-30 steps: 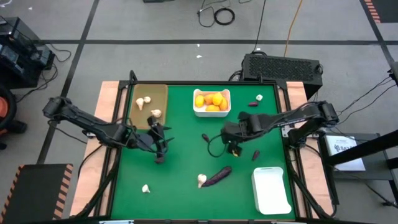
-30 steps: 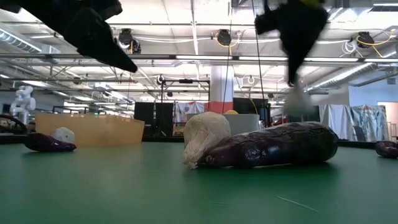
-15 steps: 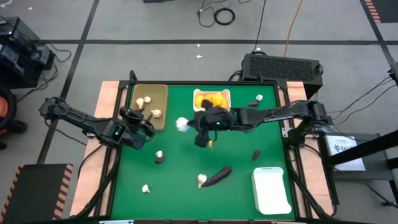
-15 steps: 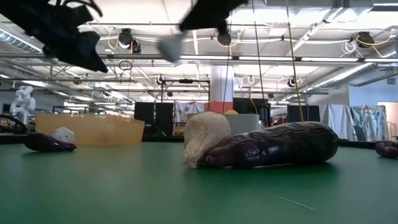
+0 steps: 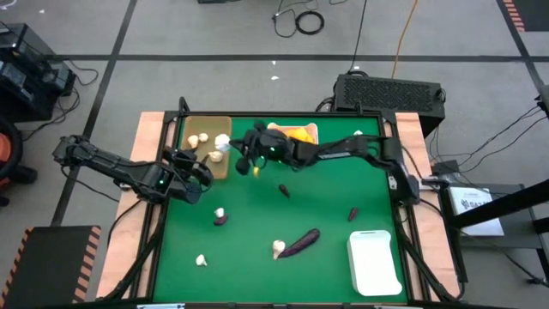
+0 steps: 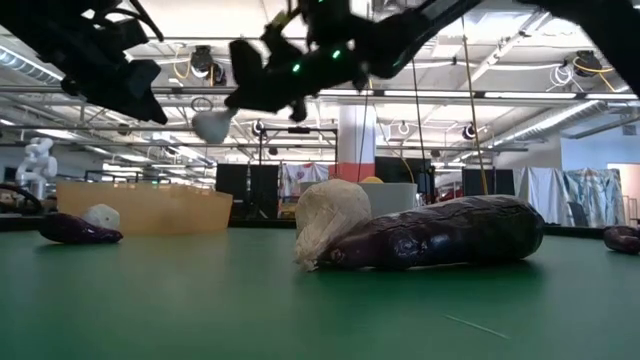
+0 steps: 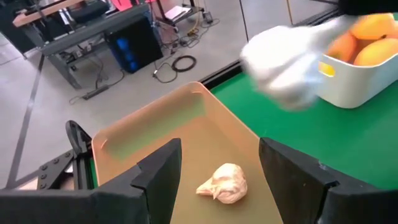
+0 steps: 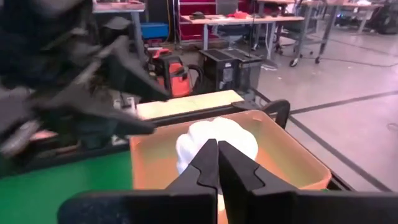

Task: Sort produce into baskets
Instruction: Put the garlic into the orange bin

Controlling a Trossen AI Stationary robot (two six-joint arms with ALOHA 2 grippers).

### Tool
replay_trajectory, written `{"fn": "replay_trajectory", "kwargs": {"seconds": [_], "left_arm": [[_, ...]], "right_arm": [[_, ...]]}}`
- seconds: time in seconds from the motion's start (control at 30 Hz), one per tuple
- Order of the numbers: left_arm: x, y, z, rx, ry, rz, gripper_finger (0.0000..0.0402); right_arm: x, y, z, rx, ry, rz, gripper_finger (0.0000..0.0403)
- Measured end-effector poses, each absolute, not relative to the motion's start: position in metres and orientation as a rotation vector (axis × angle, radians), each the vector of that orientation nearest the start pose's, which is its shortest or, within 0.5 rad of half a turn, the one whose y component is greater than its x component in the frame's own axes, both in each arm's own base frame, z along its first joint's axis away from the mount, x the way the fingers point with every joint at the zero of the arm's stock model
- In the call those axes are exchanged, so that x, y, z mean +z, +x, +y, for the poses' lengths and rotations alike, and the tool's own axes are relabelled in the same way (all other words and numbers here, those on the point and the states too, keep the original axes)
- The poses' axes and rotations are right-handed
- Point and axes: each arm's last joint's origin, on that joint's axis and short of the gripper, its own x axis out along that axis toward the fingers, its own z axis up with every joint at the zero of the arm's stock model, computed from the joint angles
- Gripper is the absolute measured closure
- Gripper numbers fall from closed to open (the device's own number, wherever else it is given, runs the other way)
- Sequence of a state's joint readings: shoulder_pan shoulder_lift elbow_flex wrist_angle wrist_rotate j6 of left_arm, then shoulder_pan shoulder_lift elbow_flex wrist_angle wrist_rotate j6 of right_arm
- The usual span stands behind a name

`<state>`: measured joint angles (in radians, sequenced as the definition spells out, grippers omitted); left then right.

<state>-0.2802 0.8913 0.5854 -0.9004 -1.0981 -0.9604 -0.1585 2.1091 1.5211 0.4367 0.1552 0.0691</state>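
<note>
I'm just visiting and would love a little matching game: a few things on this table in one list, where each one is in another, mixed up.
Things:
1. Oranges
2. Eggplant
3. Right tool
4. Left tool

Places:
A. Lying on the green mat beside a garlic bulb
B. Open, at the tan tray's near edge
C. In a white bin
D. Shut on a white bulb, over the tan tray

Pairs: 1-C, 2-A, 3-D, 4-B
</note>
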Motion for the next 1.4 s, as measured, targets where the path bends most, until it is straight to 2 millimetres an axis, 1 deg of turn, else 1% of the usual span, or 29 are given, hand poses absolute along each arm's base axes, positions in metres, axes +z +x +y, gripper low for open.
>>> {"fn": "replay_trajectory", "kwargs": {"seconds": [0.2, 0.27, 0.4, 0.57, 0.77, 0.9, 1.0, 1.1, 1.23, 1.4], "left_arm": [[0.216, 0.136, -0.012, 1.044, -0.051, 0.51, 0.0178], [0.216, 0.136, -0.012, 1.043, -0.049, 0.511, 0.0178], [0.216, 0.136, -0.012, 1.037, -0.053, 0.522, 0.0178], [0.215, 0.134, -0.012, 1.032, -0.051, 0.545, 0.0178], [0.215, 0.135, -0.012, 1.022, -0.063, 0.557, 0.0178], [0.215, 0.135, -0.012, 1.022, -0.065, 0.557, 0.0178], [0.215, 0.135, -0.012, 1.021, -0.065, 0.558, 0.0178], [0.215, 0.135, -0.012, 1.021, -0.063, 0.559, 0.0178], [0.215, 0.135, -0.012, 1.019, -0.065, 0.563, 0.0178], [0.214, 0.135, -0.013, 1.01, -0.074, 0.571, 0.0178]], "right_arm": [[0.215, 0.517, -0.109, -0.308, 0.13, 0.128, 0.0402], [0.209, 0.526, -0.117, -0.322, 0.15, 0.145, 0.0402], [0.203, 0.541, -0.127, -0.337, 0.164, 0.172, 0.0402], [0.195, 0.551, -0.127, -0.333, 0.161, 0.211, 0.0402], [0.196, 0.551, -0.128, -0.336, 0.155, 0.211, 0.0402], [0.199, 0.549, -0.128, -0.337, 0.157, 0.229, 0.0402], [0.208, 0.544, -0.126, -0.339, 0.161, 0.276, 0.0402], [0.221, 0.534, -0.12, -0.328, 0.166, 0.386, 0.0402], [0.248, 0.51, -0.11, -0.3, 0.129, 0.573, 0.0402], [0.289, 0.468, -0.102, -0.266, 0.04, 0.786, 0.0402]]}}
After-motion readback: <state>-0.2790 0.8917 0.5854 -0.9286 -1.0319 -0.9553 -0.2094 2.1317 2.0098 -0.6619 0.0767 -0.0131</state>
